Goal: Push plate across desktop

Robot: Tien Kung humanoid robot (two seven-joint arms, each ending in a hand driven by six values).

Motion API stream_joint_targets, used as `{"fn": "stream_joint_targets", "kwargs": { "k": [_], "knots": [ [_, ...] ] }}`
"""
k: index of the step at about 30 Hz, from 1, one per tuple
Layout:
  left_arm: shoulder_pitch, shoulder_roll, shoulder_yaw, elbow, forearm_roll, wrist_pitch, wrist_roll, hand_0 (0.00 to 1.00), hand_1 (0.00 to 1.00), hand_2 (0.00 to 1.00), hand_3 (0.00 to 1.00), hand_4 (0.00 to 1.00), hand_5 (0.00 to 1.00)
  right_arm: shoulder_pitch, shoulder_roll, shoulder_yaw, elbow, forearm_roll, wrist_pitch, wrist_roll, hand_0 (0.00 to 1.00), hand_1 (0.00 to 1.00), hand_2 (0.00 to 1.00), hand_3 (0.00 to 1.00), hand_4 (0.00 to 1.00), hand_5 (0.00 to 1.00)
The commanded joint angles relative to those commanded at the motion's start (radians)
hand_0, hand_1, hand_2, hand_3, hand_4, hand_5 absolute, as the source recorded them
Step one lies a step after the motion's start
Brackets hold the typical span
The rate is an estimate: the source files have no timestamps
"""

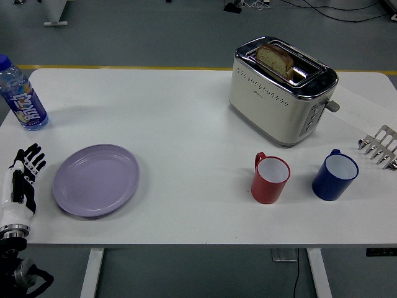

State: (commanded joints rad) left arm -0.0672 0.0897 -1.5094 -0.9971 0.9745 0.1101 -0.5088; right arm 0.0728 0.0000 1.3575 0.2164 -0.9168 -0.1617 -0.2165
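A lilac plate [96, 179] lies flat on the white table [186, 124] at the near left. My left hand [23, 177] rests on the table just left of the plate, a small gap between them. Its fingers are straight and spread and hold nothing. My right hand is out of view.
A blue-capped water bottle [22, 96] stands at the far left. A cream toaster [282, 90] with a bread slice [275, 60] stands at the back right. A red mug [270, 178] and a blue mug [335, 176] stand near right. A metal rack [379, 146] lies at the right edge.
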Motion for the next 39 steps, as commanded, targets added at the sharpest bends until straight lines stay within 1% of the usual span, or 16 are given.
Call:
{"fn": "stream_joint_targets", "kwargs": {
  "k": [4, 6, 11, 12, 17, 25, 31, 33, 39],
  "knots": [
    [-0.002, -0.023, 0.003, -0.001, 0.0, 0.003, -0.006, 0.81, 0.844, 0.861, 0.772, 0.53, 0.998, 0.001, 0.0, 0.001, 0.0, -0.004, 0.001, 0.0, 0.689, 0.641, 0.751, 0.735, 0.477, 0.492],
    [-0.003, -0.026, 0.003, -0.001, 0.0, 0.003, -0.006, 0.81, 0.844, 0.861, 0.772, 0.53, 0.998, 0.001, 0.0, 0.001, 0.0, -0.004, 0.002, 0.0, 0.689, 0.641, 0.751, 0.735, 0.477, 0.492],
    [0.001, -0.047, 0.013, -0.005, -0.002, 0.007, -0.014, 0.804, 0.842, 0.858, 0.76, 0.523, 0.998, 0.002, 0.0, 0.002, 0.0, -0.007, 0.002, -0.002, 0.689, 0.641, 0.751, 0.735, 0.477, 0.492],
    [0.001, -0.048, 0.013, -0.005, -0.002, 0.007, -0.014, 0.804, 0.842, 0.858, 0.76, 0.523, 0.998, 0.002, 0.0, 0.002, 0.0, -0.007, 0.002, -0.002, 0.689, 0.641, 0.751, 0.735, 0.477, 0.492],
    [0.004, -0.064, 0.034, -0.023, -0.002, 0.009, -0.018, 0.803, 0.839, 0.857, 0.757, 0.519, 0.998, 0.002, 0.0, 0.001, 0.001, -0.008, 0.003, -0.003, 0.689, 0.641, 0.751, 0.735, 0.476, 0.491],
    [0.003, -0.077, 0.06, -0.035, -0.002, 0.012, -0.024, 0.803, 0.837, 0.855, 0.751, 0.515, 0.998, 0.002, 0.0, 0.001, 0.001, -0.01, 0.003, -0.004, 0.689, 0.64, 0.751, 0.735, 0.476, 0.491],
    [0.001, -0.083, 0.084, -0.043, -0.005, 0.015, -0.028, 0.801, 0.836, 0.855, 0.746, 0.509, 0.998, 0.003, 0.0, 0.001, 0.001, -0.011, 0.004, -0.004, 0.689, 0.641, 0.751, 0.735, 0.476, 0.491],
    [-0.003, -0.09, 0.104, -0.05, -0.009, 0.015, -0.029, 0.799, 0.835, 0.853, 0.734, 0.502, 0.998, 0.002, 0.0, 0.001, 0.001, -0.011, 0.004, -0.003, 0.689, 0.64, 0.75, 0.735, 0.476, 0.491],
    [-0.016, -0.09, 0.15, -0.041, -0.03, 0.01, -0.03, 0.798, 0.834, 0.852, 0.73, 0.493, 0.998, 0.0, 0.0, 0.002, 0.001, -0.015, 0.005, -0.003, 0.689, 0.641, 0.75, 0.735, 0.477, 0.491]
  ]
}}
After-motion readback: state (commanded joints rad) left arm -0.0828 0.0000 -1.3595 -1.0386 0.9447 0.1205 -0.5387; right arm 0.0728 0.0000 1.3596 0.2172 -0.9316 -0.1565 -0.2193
